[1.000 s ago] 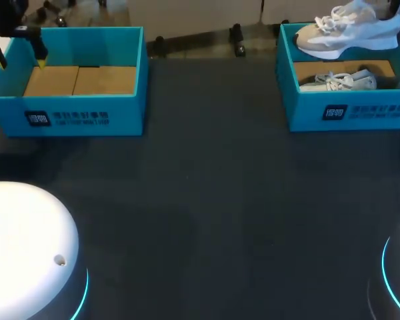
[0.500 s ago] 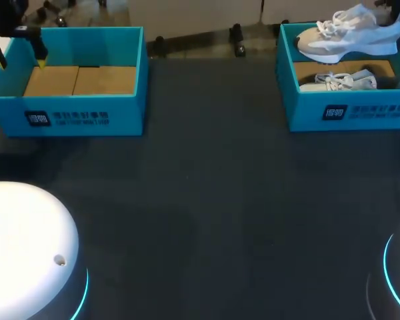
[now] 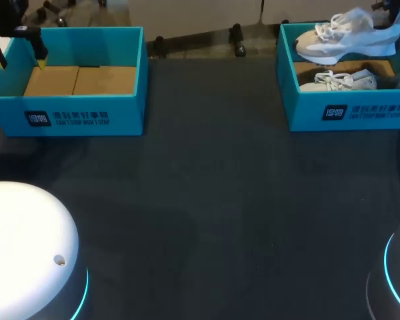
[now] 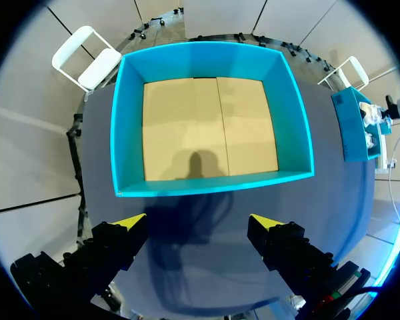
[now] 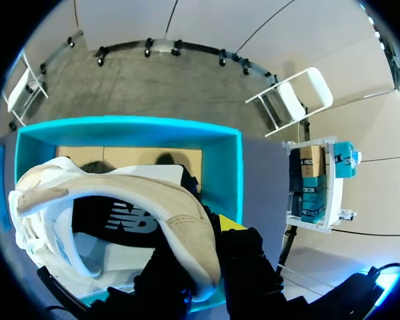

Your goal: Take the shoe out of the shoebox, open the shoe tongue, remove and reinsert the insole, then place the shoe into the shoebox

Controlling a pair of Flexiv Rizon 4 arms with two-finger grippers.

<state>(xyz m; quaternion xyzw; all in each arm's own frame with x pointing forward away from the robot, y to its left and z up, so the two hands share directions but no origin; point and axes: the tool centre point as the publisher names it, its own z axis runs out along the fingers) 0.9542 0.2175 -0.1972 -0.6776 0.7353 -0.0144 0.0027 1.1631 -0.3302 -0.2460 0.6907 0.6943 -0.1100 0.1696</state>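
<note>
Right hand (image 5: 210, 230), clamped on the heel of the shoe (image 3: 347, 40), has barely shifted it above the box (image 3: 350, 113), but is now lowering it in; left hand (image 4: 197, 223) hangs open.

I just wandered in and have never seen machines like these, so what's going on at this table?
Two robot arms are working with shoes. The right hand grips a white and beige sneaker by its heel and holds it up over the right blue shoebox. A second sneaker lies inside that box. The left hand is open and hovers near the left blue shoebox, which has no shoe in it, only its cardboard floor.
</note>
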